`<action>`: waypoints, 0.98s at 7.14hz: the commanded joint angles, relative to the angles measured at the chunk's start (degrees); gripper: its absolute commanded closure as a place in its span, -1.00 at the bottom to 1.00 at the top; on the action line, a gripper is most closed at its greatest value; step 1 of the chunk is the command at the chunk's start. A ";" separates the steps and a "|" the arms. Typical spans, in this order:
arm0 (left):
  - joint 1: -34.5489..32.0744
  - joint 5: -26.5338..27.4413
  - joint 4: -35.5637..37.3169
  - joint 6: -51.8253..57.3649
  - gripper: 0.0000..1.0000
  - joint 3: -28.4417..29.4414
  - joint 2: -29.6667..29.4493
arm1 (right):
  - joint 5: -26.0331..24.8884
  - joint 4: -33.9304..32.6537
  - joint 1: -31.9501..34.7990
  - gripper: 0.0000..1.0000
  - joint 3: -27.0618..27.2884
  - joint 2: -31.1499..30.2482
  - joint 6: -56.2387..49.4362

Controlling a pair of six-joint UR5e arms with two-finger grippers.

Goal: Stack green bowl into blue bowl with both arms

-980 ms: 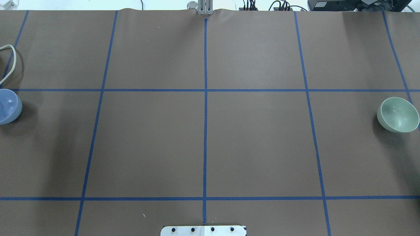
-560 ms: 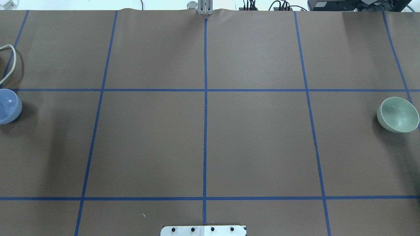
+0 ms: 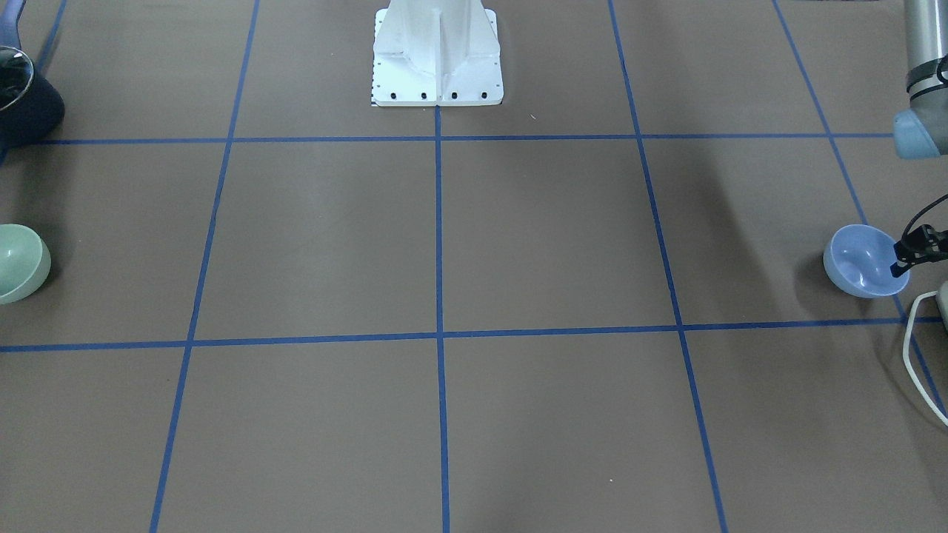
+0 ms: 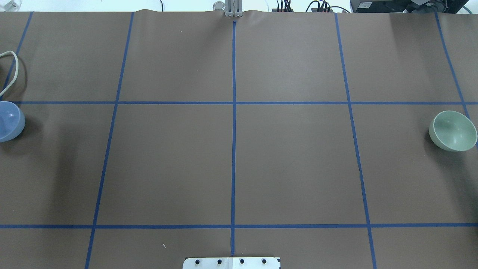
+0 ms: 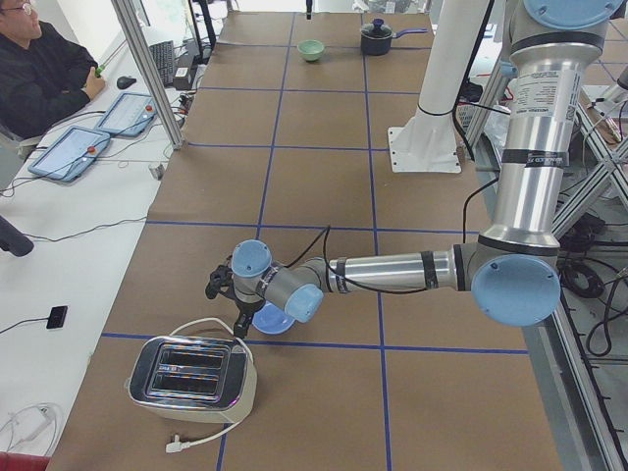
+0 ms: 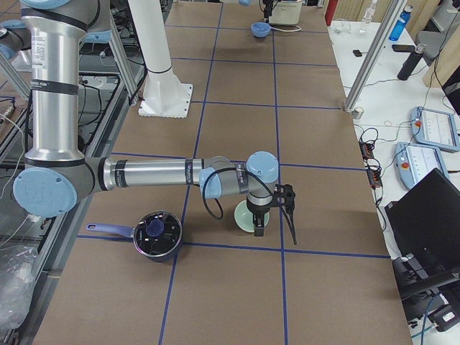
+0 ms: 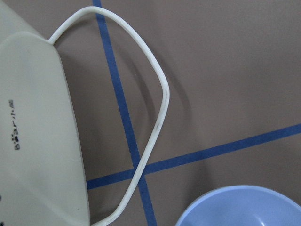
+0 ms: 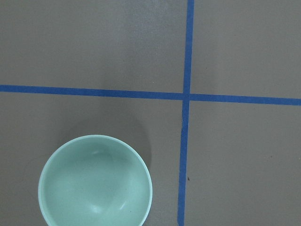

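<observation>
The green bowl [image 4: 453,130] stands upright at the table's far right edge; it also shows in the front view [image 3: 18,263] and the right wrist view [image 8: 95,181]. The blue bowl [image 4: 9,121] stands upright at the far left edge, also in the front view [image 3: 859,260] and cut off in the left wrist view [image 7: 240,207]. My left gripper [image 5: 228,306] hangs just over the blue bowl's far rim. My right gripper [image 6: 277,231] hangs well above the green bowl. Both grippers are open.
A cream toaster [image 5: 191,383] with a white cord [image 4: 11,71] stands right beside the blue bowl. A dark pot [image 6: 154,233] stands near the green bowl. The white pedestal [image 3: 437,55] stands at the robot's side of the table.
</observation>
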 commanded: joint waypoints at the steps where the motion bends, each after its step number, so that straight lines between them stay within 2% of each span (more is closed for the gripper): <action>1: 0.96 0.67 -1.37 -1.41 -0.96 0.13 0.77 | 0.03 -0.08 -0.02 -0.99 -0.03 0.07 0.07; 3: 2.97 3.83 -2.24 -1.24 -0.96 1.09 1.12 | 0.03 -0.08 -0.02 -0.99 -0.03 0.07 0.16; 7: 5.26 3.84 -4.97 -1.41 -0.95 2.16 2.36 | -0.06 -0.26 -0.11 -0.99 -0.12 0.07 0.33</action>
